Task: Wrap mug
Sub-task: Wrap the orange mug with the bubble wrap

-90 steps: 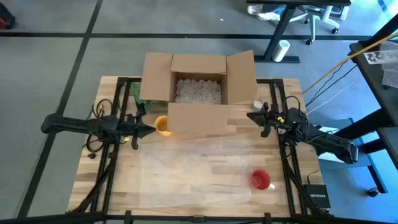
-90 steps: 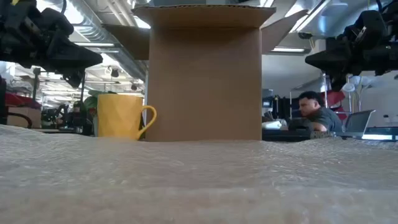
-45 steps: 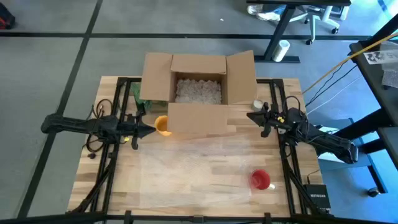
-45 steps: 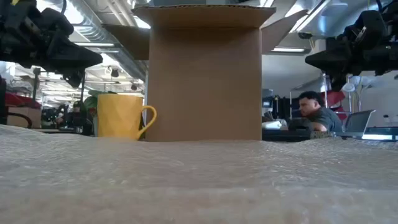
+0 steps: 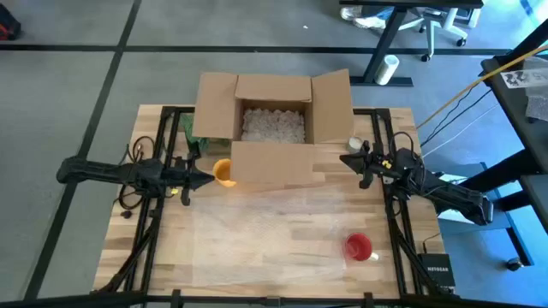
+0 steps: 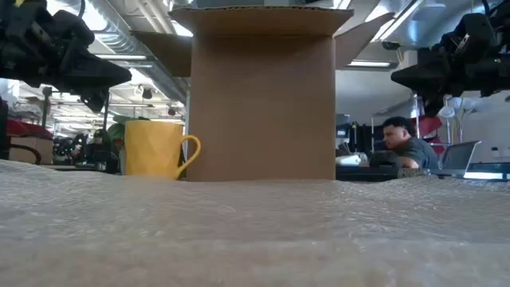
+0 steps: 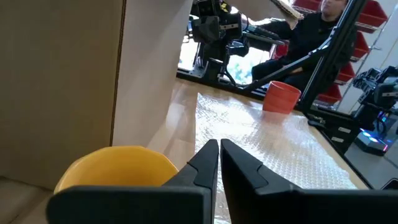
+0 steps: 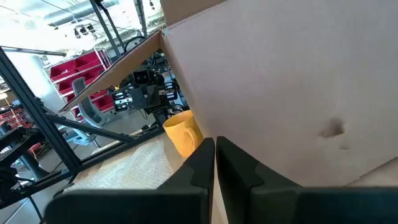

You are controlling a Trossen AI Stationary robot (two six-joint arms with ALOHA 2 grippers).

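Yellow mug (image 5: 223,172) is standing unwrapped beside the box (image 5: 272,128); left gripper (image 5: 208,179), closed and empty, should be opening wide, while right gripper (image 5: 346,160) is waiting closed and empty.

Robotics lab or workshop inside open industrial office space. Wooden table (image 5: 257,257) stood on grey concrete floor (image 5: 68,103), metal frame rails along its sides. Office chair (image 5: 428,21) and desk leg showed beyond table. Red storage bins (image 8: 74,65) on shelving lined back wall. Exposed ceiling ducts and strip lights (image 6: 151,20) ran overhead. Seated person (image 6: 402,143) worked at laptop (image 6: 462,155) in background. Network switch box (image 5: 437,275) sat at table corner.
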